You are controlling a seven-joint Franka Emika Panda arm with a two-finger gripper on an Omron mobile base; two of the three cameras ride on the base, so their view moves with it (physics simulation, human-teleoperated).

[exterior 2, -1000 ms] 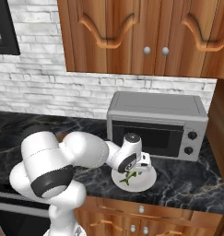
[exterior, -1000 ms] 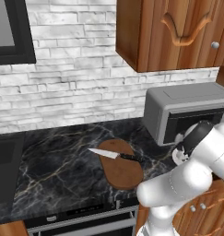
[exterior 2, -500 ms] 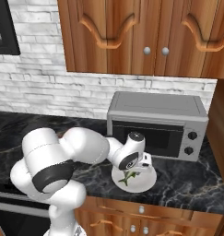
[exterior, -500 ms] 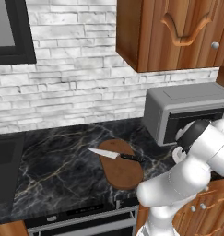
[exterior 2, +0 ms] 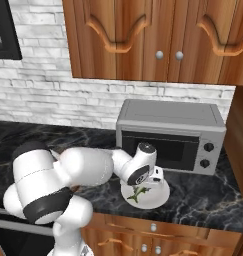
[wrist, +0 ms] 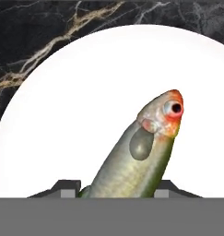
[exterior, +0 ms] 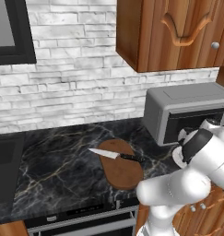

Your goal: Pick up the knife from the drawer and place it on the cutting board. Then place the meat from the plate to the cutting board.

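Right, knife [exterior: 117,155] is already lying across the cutting board [exterior: 123,168], blade pointing left, handle to the right, so I reckon part one is done and I'm on the meat now. It's a small fish [wrist: 140,154], pale grey-green w/ a red-orange head and a round eye, lying on the white plate [wrist: 62,120] on the dark marble counter [exterior 2: 203,197] just in front of the toaster oven [exterior 2: 171,135]. Gripper [wrist: 115,186] is down on the plate w/ one finger tip either side of the fish's body, around the middle; the jaws look closed in onto the flanks, though I can't tell if the hold is firm yet, as nothing's been lifted. Handling guess: light, soft-ish, prob slippery skin, tapering toward the tail, so it could squirt out of a pinch. I'd rather grip mid-body where it's thickest, across the narrow width, not near the tail. Plate holds just the fish, nothing else visible on it; it's light too and might skid if I drag. Board has bare space below the knife, approx enough for the fish, so I'd aim there and stay off the blade.
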